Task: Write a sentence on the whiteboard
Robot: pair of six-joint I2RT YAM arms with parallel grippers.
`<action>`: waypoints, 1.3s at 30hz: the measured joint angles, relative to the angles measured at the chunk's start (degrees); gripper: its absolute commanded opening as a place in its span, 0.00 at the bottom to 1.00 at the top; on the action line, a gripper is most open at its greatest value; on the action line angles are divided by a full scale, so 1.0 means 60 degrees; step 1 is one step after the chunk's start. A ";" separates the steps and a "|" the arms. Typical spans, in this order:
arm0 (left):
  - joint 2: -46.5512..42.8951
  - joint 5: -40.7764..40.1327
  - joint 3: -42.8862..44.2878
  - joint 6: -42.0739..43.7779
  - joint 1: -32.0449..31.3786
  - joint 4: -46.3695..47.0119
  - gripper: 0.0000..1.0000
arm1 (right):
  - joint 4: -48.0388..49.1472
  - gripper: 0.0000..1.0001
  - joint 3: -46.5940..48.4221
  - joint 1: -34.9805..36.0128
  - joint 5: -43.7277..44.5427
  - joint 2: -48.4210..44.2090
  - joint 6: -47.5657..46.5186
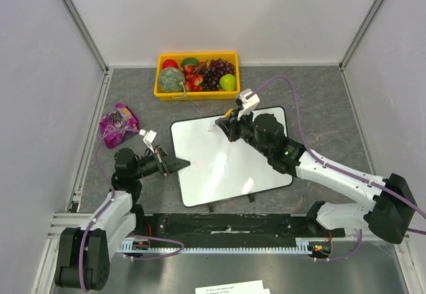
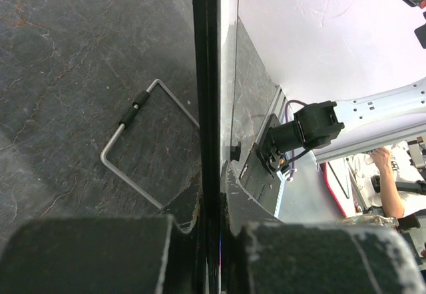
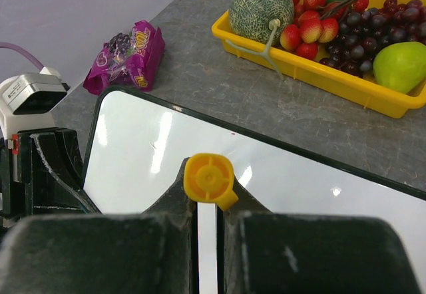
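Board (image 1: pixel 229 164) stands propped at a slant on the grey table (image 1: pixel 319 108) in front of both arms, skewed so its far right corner points toward the right wall. Its glossy white face shows only glare patches. Left gripper (image 1: pixel 178 164) is at the board's left edge, with its fingers (image 2: pixel 93 254) drawn together and clamped on that thin black frame. The left wrist view shows the edge running straight up between the two pads. In that same view a bent wire bracket (image 2: pixel 143 149) sits on the table side of the edge; cannot tell whether it is fixed to the board. Right gripper (image 1: pixel 224 124) hangs over the board's far edge, near its middle. Its jaws are pinched on a marker (image 3: pixel 210 179), whose round yellow end faces the right wrist camera. The marker tip is hidden by the fingers, so contact with the board cannot be told. Yellow tray (image 1: pixel 197 96) stands beyond the board against the back wall, holding a melon, grapes, strawberries and a green pear. Purple snack bag (image 1: pixel 118 124) lies on the table to the board's far left, apart from it and just beyond the left arm.
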 measured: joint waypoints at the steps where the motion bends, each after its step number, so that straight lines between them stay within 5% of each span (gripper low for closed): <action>1: 0.0058 0.0004 0.0000 -0.0007 0.0000 0.0051 0.02 | 0.0025 0.00 -0.0011 0.0000 0.0004 0.0015 0.0000; 39: 0.0346 0.0036 -0.0018 -0.0146 0.0015 0.0313 0.02 | 0.0423 0.00 -0.1206 0.0175 -0.0736 -0.0488 0.0386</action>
